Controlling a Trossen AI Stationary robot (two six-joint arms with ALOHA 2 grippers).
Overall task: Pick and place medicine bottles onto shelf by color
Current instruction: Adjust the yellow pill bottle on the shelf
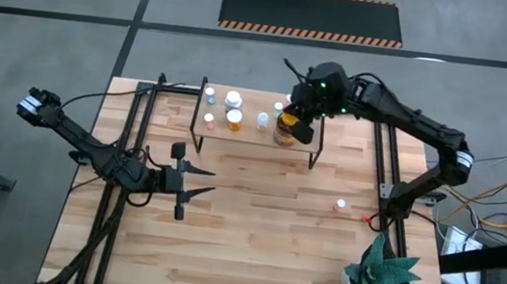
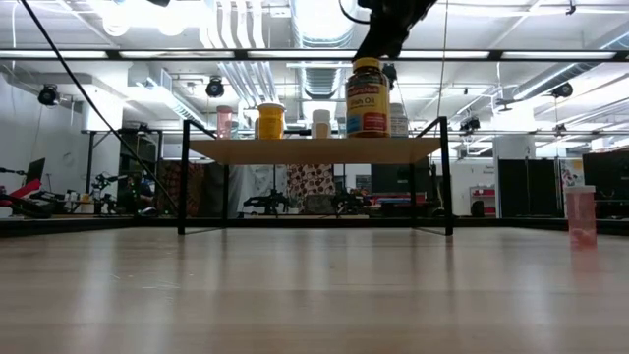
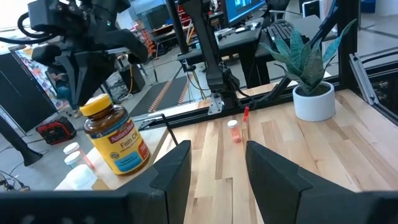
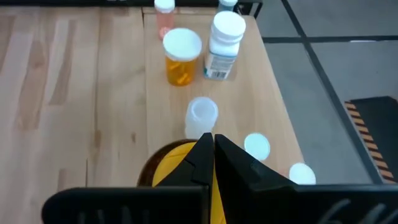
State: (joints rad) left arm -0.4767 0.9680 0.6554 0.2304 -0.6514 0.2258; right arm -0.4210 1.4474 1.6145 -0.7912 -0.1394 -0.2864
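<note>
The light-wood shelf [image 1: 250, 134] stands at the table's far middle and carries several small bottles. Among them are a white-capped one [image 1: 234, 99] and an orange one [image 1: 234, 117]. The larger amber bottle [image 1: 285, 131] with a yellow cap [image 4: 171, 167] stands upright on its base at the shelf's right part [image 2: 367, 98]. My right gripper [image 4: 213, 152] is shut and slants down just above that cap. A white-capped pinkish vial [image 1: 341, 205] stands on the table to the right. My left gripper [image 1: 202, 181] hovers open over the table's left middle, with nothing between its fingers. My right gripper's shut fingertips [image 2: 388, 49] stand right at the amber bottle's cap [image 2: 367, 64], coming from above and slanting down. Whether they touch the cap, I cannot tell. The bottle stands upright on the shelf board.
A potted green plant [image 1: 378, 274] stands at the table's near right corner. Black frame rails [image 1: 127, 146] run along both table sides. The wide stretch of tabletop in front of the shelf [image 1: 261, 240] has nothing on it.
</note>
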